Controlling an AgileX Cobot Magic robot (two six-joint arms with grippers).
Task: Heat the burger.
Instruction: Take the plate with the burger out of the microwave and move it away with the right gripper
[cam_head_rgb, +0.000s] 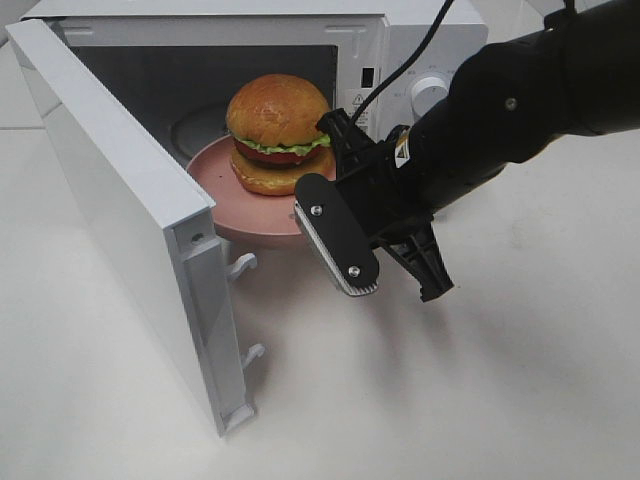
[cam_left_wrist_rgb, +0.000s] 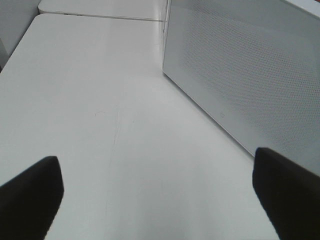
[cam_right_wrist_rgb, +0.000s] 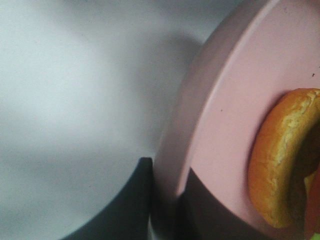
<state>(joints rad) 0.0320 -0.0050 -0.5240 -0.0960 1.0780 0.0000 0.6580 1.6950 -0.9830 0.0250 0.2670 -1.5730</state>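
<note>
Burger: you have the burger (cam_head_rgb: 278, 130) sitting on the pink plate (cam_head_rgb: 215, 172), bun dome up, lettuce and dark filling showing between the bun halves. It sits toward the back of the plate.
Plate: it hangs at the mouth of the open microwave (cam_head_rgb: 400, 30), its far part inside the cavity and its near rim sticking out past the opening over the white worktop (cam_head_rgb: 450, 400). In your right wrist view the plate (cam_right_wrist_rgb: 235, 100) fills the right side of the frame with the bun edge (cam_right_wrist_rgb: 280, 155) on it.
Right gripper: your right gripper (cam_head_rgb: 320, 215) is clamped on the near rim of the plate; the right wrist view shows one finger (cam_right_wrist_rgb: 135, 200) under the rim and the other on top, jaws closed on it.
Left gripper: your left gripper (cam_left_wrist_rgb: 160, 200) has its jaws wide apart with nothing between them, hovering high over the bare worktop (cam_left_wrist_rgb: 100, 100) beside the perforated outer wall (cam_left_wrist_rgb: 250, 75) of the microwave.
Door: the microwave door (cam_head_rgb: 120, 200) stands swung open on the left side of the opening, its latch hooks (cam_head_rgb: 245, 265) facing the plate.
Cable: a black cable (cam_head_rgb: 420, 50) runs from the right arm across the microwave's front panel near the dial (cam_head_rgb: 430, 92).
</note>
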